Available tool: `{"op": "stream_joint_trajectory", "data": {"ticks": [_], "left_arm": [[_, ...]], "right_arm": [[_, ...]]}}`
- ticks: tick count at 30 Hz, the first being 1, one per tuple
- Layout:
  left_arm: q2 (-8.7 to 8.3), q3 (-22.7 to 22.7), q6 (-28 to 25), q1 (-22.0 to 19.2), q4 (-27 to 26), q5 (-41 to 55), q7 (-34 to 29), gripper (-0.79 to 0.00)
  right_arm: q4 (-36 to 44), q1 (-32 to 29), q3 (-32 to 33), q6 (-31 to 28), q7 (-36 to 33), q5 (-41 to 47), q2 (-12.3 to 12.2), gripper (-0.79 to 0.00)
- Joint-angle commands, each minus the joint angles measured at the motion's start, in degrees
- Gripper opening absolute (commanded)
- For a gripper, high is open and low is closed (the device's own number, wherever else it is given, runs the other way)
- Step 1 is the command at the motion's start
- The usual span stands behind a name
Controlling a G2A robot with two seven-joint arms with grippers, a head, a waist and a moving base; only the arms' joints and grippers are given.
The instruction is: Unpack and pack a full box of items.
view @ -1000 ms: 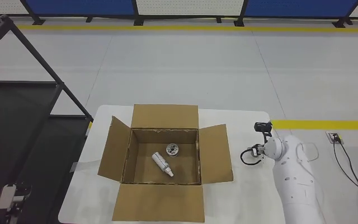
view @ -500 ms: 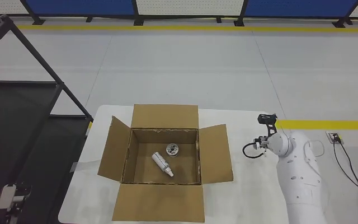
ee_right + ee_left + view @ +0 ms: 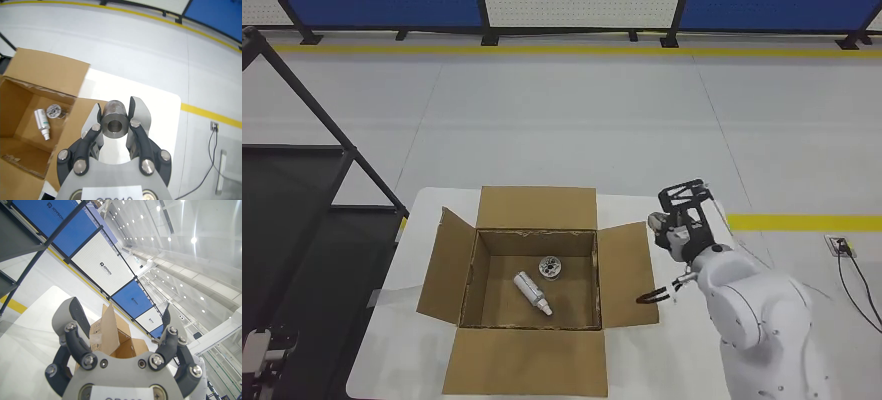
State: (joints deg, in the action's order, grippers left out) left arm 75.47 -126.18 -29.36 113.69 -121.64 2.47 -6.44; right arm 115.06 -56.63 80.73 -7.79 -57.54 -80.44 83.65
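Steel cylinder (image 3: 114, 121) clamped in right jaws beside cardboard box (image 3: 537, 208); left jaws spread.

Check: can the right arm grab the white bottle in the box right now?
Probably not yet. The right pincer is shut on a metal cylinder, so it has no free grip. The box is open on top, nothing above the white bottle.
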Motion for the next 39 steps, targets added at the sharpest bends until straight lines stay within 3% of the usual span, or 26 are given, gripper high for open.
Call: {"op": "stream_joint_trajectory", "data": {"ticks": [1, 7, 16, 28, 36, 39], "left_arm": [[0.00, 0.0, 0.0, 0.0, 0.0, 0.0, 0.0, 0.000], [0.00, 0.0, 0.0, 0.0, 0.0, 0.0, 0.0, 0.000], [0.00, 0.0, 0.0, 0.0, 0.0, 0.0, 0.0, 0.000], [0.00, 0.0, 0.0, 0.0, 0.0, 0.0, 0.0, 0.000], [0.00, 0.0, 0.0, 0.0, 0.0, 0.0, 0.0, 0.000], [0.00, 0.0, 0.0, 0.0, 0.0, 0.0, 0.0, 0.000]], "right_arm": [[2.2, -1.0, -2.4, -1.5, 0.4, 0.2, 0.0, -0.785], [-0.1, 1.0, -12.1, -5.7, -3.2, -1.1, 0.3, -0.785], [-15.9, 9.0, -26.0, -6.3, -9.0, -1.5, 2.3, -0.785], [-40.0, 20.1, -37.0, 3.2, -7.4, -1.6, 6.9, -0.785], [-51.7, 25.0, -40.5, 5.0, -7.6, 2.7, 10.2, -0.785], [-54.8, 26.1, -41.2, 5.5, -7.1, 3.8, 11.1, -0.662]]}}
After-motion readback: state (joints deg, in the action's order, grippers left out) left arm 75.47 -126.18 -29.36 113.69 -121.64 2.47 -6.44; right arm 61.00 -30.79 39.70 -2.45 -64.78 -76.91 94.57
